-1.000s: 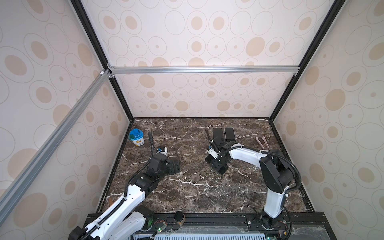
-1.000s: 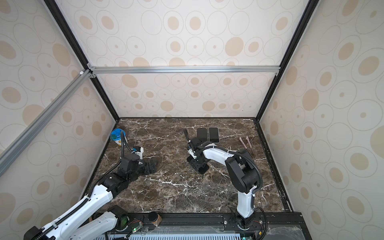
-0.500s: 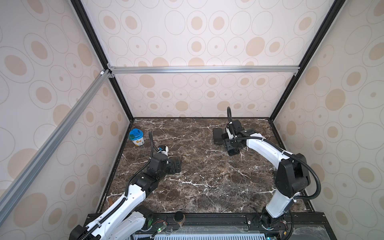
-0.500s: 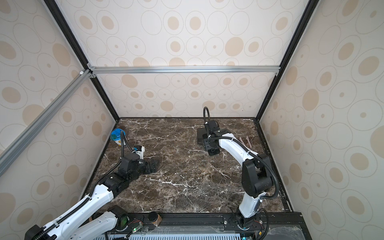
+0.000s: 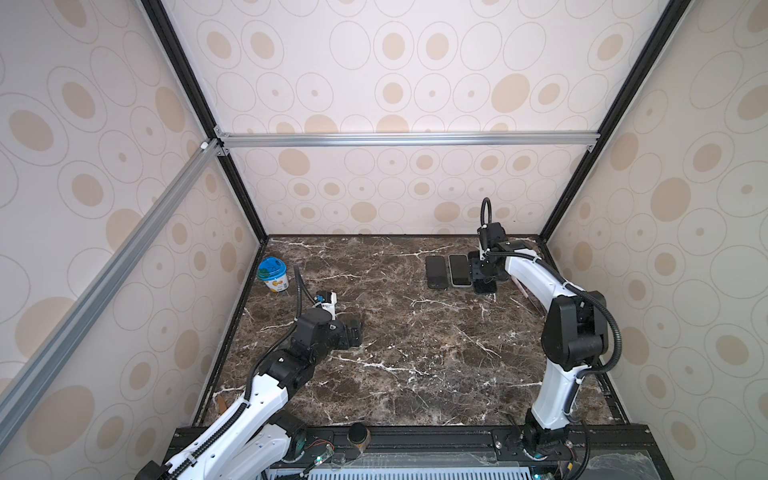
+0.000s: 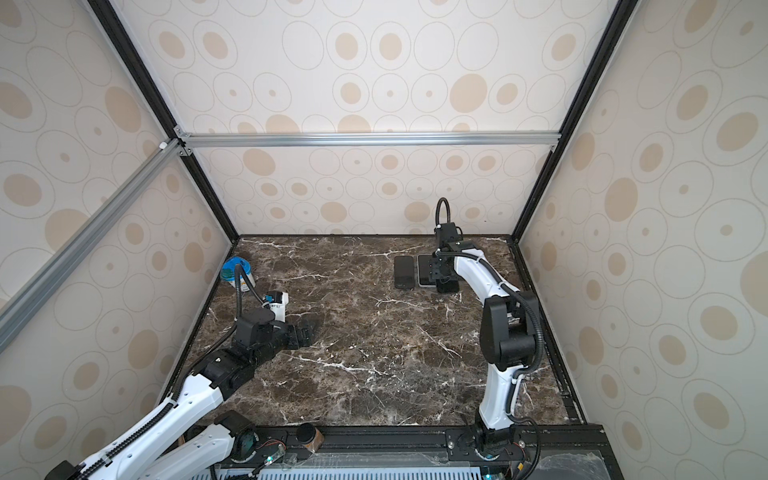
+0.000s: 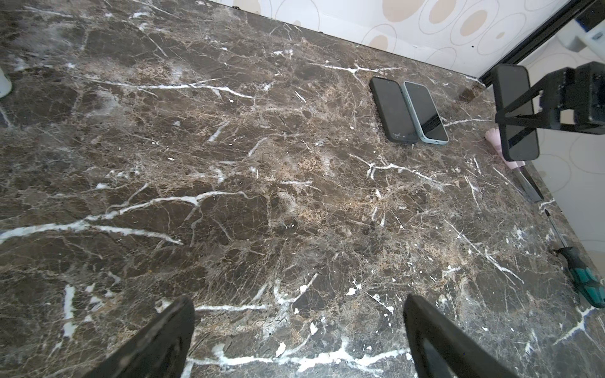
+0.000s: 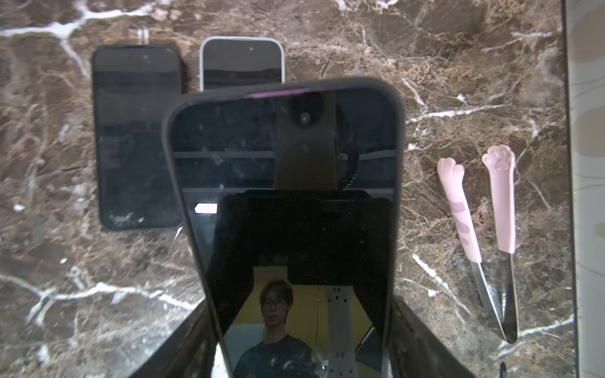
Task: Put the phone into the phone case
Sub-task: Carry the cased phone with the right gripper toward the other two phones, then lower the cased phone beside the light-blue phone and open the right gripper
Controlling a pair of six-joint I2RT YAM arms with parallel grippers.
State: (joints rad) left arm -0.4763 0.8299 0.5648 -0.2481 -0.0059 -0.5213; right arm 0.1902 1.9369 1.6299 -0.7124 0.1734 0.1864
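Observation:
My right gripper point(image 8: 299, 304) is shut on the two long sides of a phone point(image 8: 284, 183) with a glossy dark screen. The thick black rim around it looks like the phone case point(image 8: 397, 137). In both top views this gripper point(image 5: 484, 276) point(image 6: 442, 274) holds the phone point(image 5: 484, 287) a little above the back right of the table. The phone hangs just right of two other handsets that lie flat side by side, a matte black one point(image 5: 436, 272) and a light-edged one point(image 5: 459, 270). My left gripper point(image 7: 299, 302) point(image 5: 353, 332) rests open and empty low over the left of the table.
A blue-lidded tub point(image 5: 272, 274) stands at the back left. One pair of pink paw-handled tongs lies right of the held phone, near the right wall. A green-handled screwdriver point(image 7: 586, 281) lies along the right edge.
My right gripper has carried the phone from the middle of the table to the back right, beside the two flat handsets. The left arm has not moved.

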